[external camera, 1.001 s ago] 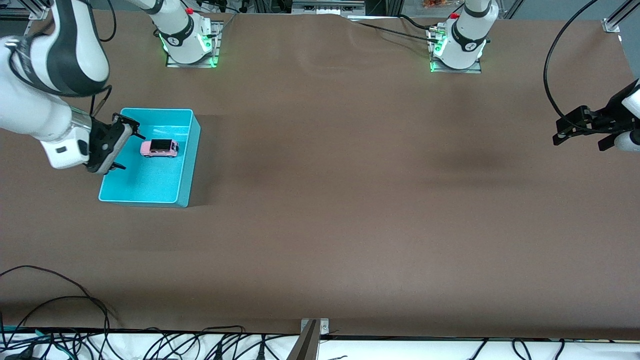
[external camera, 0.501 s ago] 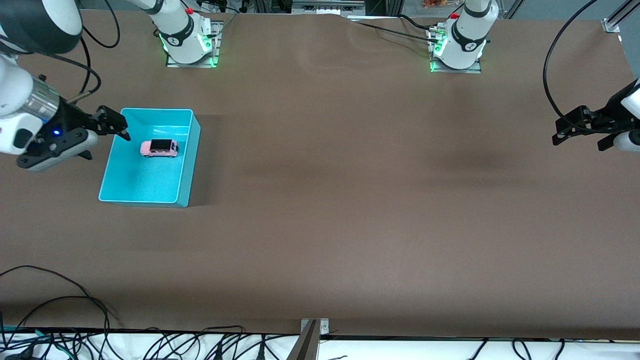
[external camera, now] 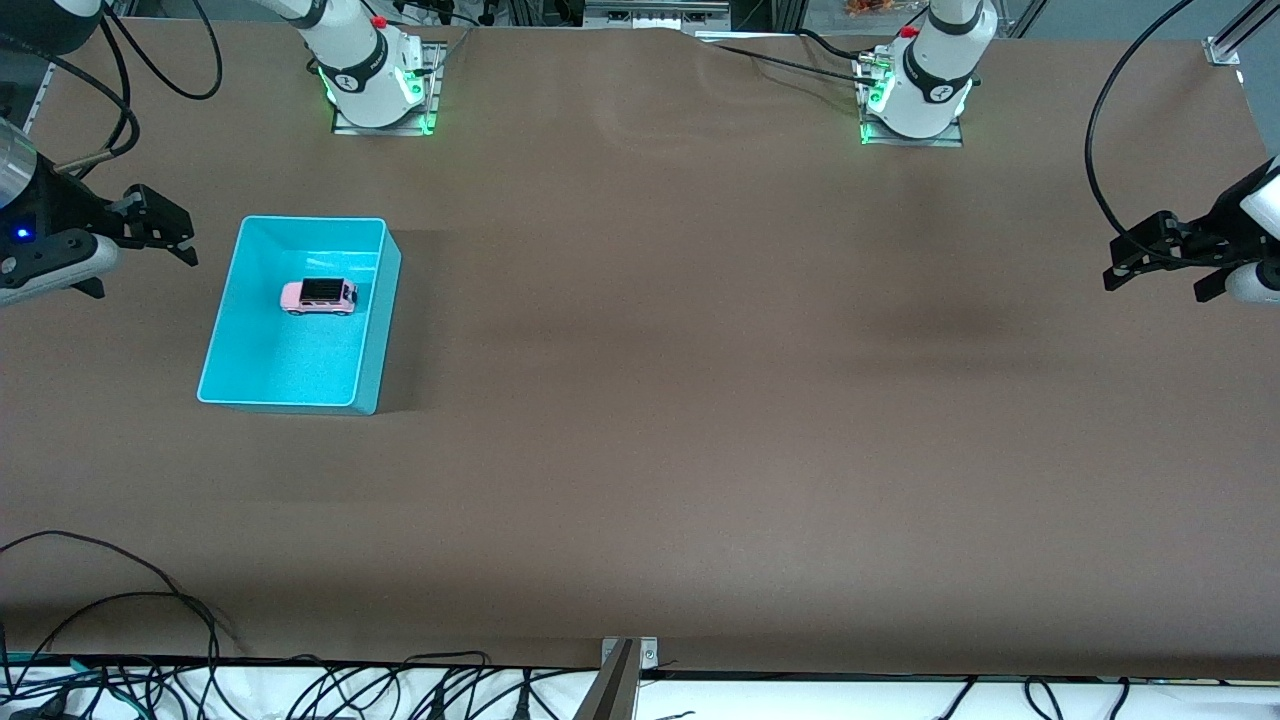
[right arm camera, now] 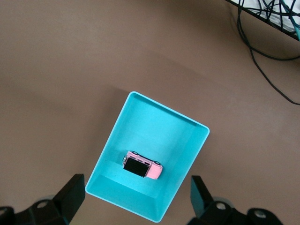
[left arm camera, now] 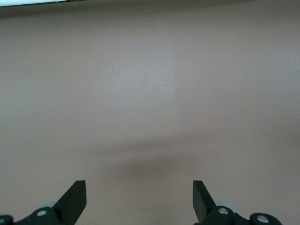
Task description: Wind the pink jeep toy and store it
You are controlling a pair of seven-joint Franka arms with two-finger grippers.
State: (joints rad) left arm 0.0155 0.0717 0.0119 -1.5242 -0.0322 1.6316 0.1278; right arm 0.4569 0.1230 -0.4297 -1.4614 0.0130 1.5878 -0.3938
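Note:
The pink jeep toy [external camera: 319, 296] stands on its wheels inside the turquoise bin [external camera: 290, 360], in the half of the bin farther from the front camera. My right gripper [external camera: 145, 272] hangs open and empty beside the bin, off its wall toward the right arm's end of the table. The right wrist view looks down on the pink jeep toy [right arm camera: 143, 167] in the bin [right arm camera: 159, 136], framed by the spread fingers of the right gripper [right arm camera: 136, 197]. My left gripper [external camera: 1158, 288] waits open at the left arm's end of the table. The left wrist view shows that gripper [left arm camera: 139, 197] over bare brown table.
The two arm bases [external camera: 375, 80] [external camera: 915, 90] stand at the table's edge farthest from the front camera. Black cables [external camera: 100, 600] lie along the edge nearest that camera, and cables [right arm camera: 262, 42] also show in the right wrist view. Brown table surface [external camera: 700, 350] stretches between bin and left gripper.
My right gripper has drawn away from over the bin's edge toward the right arm's end of the table. The jeep stays put in the bin. The left arm has not moved.

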